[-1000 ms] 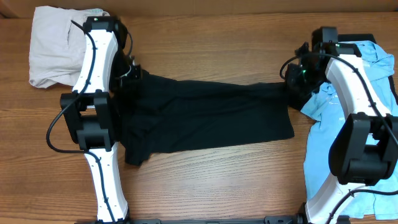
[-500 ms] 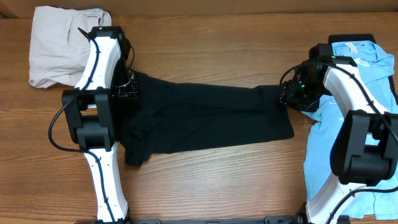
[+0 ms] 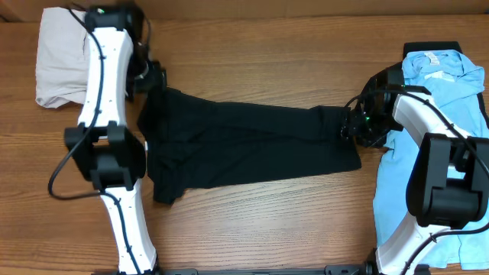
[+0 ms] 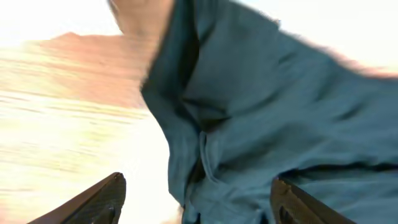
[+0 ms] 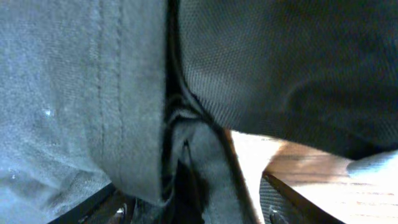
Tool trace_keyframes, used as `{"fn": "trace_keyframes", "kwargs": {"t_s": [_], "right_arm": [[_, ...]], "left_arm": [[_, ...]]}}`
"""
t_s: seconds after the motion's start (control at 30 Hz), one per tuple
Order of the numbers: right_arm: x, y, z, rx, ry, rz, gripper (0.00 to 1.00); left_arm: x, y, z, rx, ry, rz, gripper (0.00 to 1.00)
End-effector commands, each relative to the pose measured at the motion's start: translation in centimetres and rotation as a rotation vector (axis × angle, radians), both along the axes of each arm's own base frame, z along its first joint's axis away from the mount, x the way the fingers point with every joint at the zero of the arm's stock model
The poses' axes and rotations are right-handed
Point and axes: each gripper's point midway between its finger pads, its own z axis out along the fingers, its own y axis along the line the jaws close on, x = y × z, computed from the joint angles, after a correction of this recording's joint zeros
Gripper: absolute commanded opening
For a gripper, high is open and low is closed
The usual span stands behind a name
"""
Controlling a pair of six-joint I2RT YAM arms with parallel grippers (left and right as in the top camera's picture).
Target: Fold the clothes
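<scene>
The clothes' large black garment (image 3: 252, 145) lies spread across the table's middle. My left gripper (image 3: 150, 80) hovers over its far left corner. In the left wrist view this gripper (image 4: 199, 202) is open, jaws wide apart, and the garment's folded edge (image 4: 280, 106) lies below and beyond them. My right gripper (image 3: 353, 126) sits at the garment's right end. It is open in the right wrist view (image 5: 193, 205), with a ridge of the dark cloth (image 5: 280, 62) between the jaws and a gap to the right finger.
Pale beige trousers (image 3: 57, 65) are bunched at the far left corner, behind my left arm. A light-blue T-shirt lies along the right side under my right arm. Bare wood (image 3: 252, 229) runs along the front of the table.
Both grippers went from shut to open and let go of the black garment. My left arm stretched toward the far edge. My right gripper came nearer and slightly left along the garment's end.
</scene>
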Motion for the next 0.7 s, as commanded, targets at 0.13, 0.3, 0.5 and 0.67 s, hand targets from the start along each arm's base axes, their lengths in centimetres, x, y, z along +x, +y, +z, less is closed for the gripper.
{"fn": "trace_keyframes", "kwargs": {"t_s": [0.13, 0.3, 0.5, 0.67], "right_arm": [[-1.8, 1.5, -1.9, 0.081, 0.004, 0.000, 0.40], [-1.6, 1.8, -1.8, 0.109, -0.004, -0.026, 0.04], [0.8, 0.1, 2.9, 0.122, -0.090, -0.069, 0.04], [0.5, -1.6, 8.9, 0.109, -0.146, -0.084, 0.04]], "left_arm": [[0.8, 0.5, 10.7, -0.004, -0.328, 0.037, 0.84], [1.0, 1.5, 12.8, -0.003, -0.404, 0.091, 0.93], [1.0, 3.3, 13.0, 0.002, -0.419, 0.148, 0.93], [1.3, 4.5, 13.2, 0.020, -0.439, 0.162, 0.93]]}}
